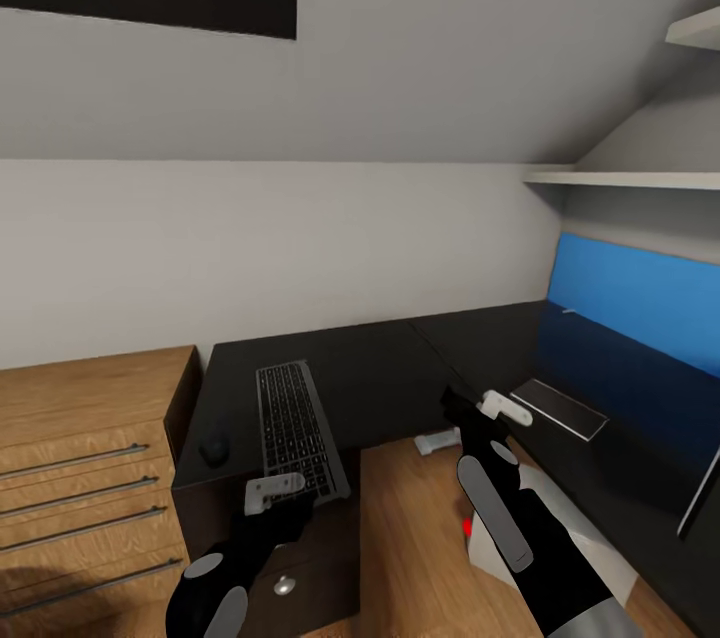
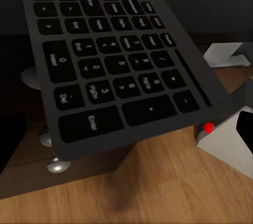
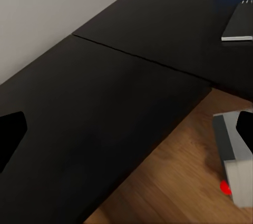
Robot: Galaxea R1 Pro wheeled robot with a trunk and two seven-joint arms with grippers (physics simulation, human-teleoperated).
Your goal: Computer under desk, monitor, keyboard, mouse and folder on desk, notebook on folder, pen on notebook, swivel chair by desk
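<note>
keyboard (image 1: 295,428) just beyond left gripper (image 1: 272,493)

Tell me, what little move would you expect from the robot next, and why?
Probably nudging the keyboard further onto the desk. Its near end juts past the desk's front edge, with wooden floor under it in the left wrist view, and the left gripper sits right at that end. Whether the gripper is clamping it is unclear.
</note>
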